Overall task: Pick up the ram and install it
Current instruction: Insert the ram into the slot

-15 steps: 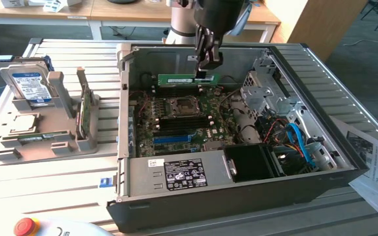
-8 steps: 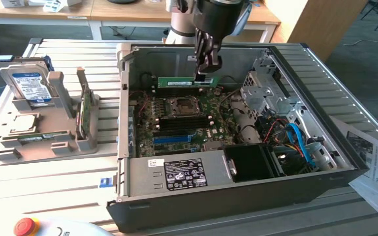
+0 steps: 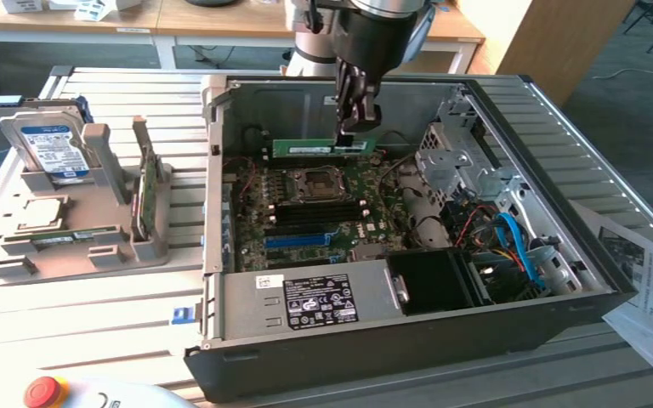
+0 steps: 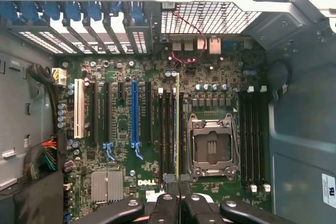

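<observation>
One ram (image 3: 317,147) is in the gripper (image 3: 353,136). Exterior view first: the arm drops steeply from above into the open computer case (image 3: 338,361), fingers clamped on the stick's upper edge near one end. The stick is held level in the air beside the CPU socket (image 3: 313,183), above the motherboard's memory slots. So the pick is done, but it is not seated yet. A twin stick (image 3: 71,235) lies on the grey tray (image 3: 88,263), at the exterior view's left. Wrist view now: the gripper (image 4: 178,195) looks straight down, pinching the ram (image 4: 177,129), seen edge-on and lined up along a slot beside the socket (image 4: 211,148).
</observation>
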`<state>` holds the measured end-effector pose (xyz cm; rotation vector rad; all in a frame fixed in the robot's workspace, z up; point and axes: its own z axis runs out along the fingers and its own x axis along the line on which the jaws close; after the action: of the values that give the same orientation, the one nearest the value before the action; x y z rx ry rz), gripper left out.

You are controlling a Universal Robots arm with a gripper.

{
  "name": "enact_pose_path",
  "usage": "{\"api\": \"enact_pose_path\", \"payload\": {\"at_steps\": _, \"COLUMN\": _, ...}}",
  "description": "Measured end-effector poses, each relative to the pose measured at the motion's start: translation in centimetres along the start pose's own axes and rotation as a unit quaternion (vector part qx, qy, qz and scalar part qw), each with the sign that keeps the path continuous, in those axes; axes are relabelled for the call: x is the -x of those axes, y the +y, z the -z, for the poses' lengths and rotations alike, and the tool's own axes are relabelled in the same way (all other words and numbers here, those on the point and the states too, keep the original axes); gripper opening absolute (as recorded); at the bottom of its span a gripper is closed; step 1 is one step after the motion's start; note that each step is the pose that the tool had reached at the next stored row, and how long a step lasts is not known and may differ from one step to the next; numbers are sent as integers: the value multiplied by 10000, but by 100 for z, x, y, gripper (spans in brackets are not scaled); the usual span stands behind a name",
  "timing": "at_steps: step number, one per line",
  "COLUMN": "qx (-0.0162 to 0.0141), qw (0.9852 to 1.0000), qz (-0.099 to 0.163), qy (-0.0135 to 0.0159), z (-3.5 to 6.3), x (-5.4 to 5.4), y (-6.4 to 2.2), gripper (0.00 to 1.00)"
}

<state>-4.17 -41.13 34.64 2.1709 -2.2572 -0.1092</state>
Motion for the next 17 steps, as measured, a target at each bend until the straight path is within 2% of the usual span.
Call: {"api": "enact_pose_path", "payload": {"at_steps": 17, "qx": 0, "qw": 10000, "qz": 0, "qy": 1, "z": -169, "x": -7, "y": -10, "gripper": 12}}
